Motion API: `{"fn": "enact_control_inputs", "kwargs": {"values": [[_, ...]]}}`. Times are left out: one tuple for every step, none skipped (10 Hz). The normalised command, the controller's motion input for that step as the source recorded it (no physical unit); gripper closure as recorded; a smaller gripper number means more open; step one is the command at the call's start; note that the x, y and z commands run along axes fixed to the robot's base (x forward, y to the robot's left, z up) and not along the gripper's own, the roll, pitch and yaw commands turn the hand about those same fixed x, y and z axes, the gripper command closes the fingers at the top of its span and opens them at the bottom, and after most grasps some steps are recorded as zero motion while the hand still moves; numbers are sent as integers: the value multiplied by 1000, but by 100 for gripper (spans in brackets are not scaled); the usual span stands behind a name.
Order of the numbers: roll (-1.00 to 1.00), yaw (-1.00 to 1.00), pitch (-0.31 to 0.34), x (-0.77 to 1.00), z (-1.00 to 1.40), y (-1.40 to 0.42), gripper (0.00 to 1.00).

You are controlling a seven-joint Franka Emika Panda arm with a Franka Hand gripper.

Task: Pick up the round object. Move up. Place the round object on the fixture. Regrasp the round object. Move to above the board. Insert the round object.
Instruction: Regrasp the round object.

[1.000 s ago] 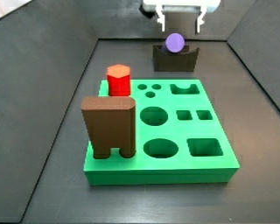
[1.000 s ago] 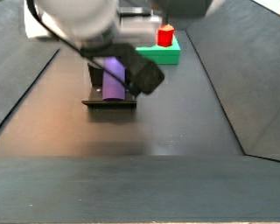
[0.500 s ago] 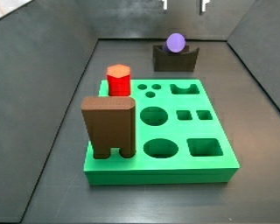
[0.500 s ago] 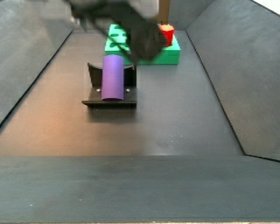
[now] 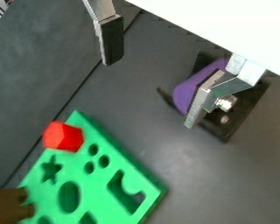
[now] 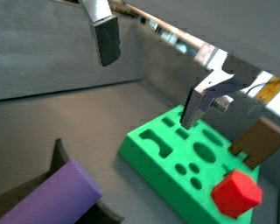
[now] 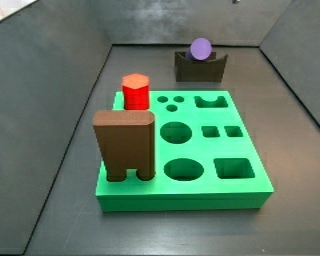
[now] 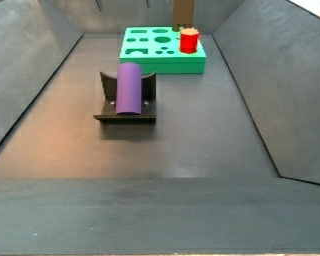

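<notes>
The purple round object (image 7: 200, 48) lies in the notch of the dark fixture (image 7: 199, 68), seen lengthwise in a side view (image 8: 128, 88) on the fixture (image 8: 125, 115). The green board (image 7: 190, 190) lies apart from it (image 8: 156, 63). My gripper (image 5: 157, 70) is open and empty, high above the floor beside the round object (image 5: 189, 92) and fixture (image 5: 241, 109). It also shows in a wrist view (image 6: 152, 72), with the round object (image 6: 55, 197) and board (image 6: 178, 157) below. The gripper is out of both side views.
A red hexagonal peg (image 7: 135, 92) stands in the board's back left corner, also in a side view (image 8: 190, 41). A taller brown arch-shaped block (image 7: 124, 145) stands on the board's front left. Dark sloping walls enclose the floor on both sides.
The gripper has risen out of both side views. The round object stays lying on the fixture.
</notes>
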Motion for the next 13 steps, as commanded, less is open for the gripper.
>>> {"fn": "enact_control_inputs", "kwargs": {"values": [[1000, 19, 23, -16, 22, -33, 0], [1000, 19, 18, -28, 15, -28, 0], [1000, 20, 14, -39, 17, -26, 0], [1000, 20, 8, -41, 7, -26, 0], [1000, 21, 0, -37, 2, -24, 0], [1000, 22, -6, -36, 2, -24, 0], [1000, 23, -11, -33, 3, -22, 0], [1000, 25, -18, -28, 4, -21, 0], [1000, 26, -20, -29, 3, -19, 0], [1000, 27, -19, -25, 10, -17, 0], [1000, 28, -16, -19, 14, -18, 0], [1000, 30, -13, -4, 6, -18, 0], [1000, 32, -6, 14, -7, -21, 0]]}}
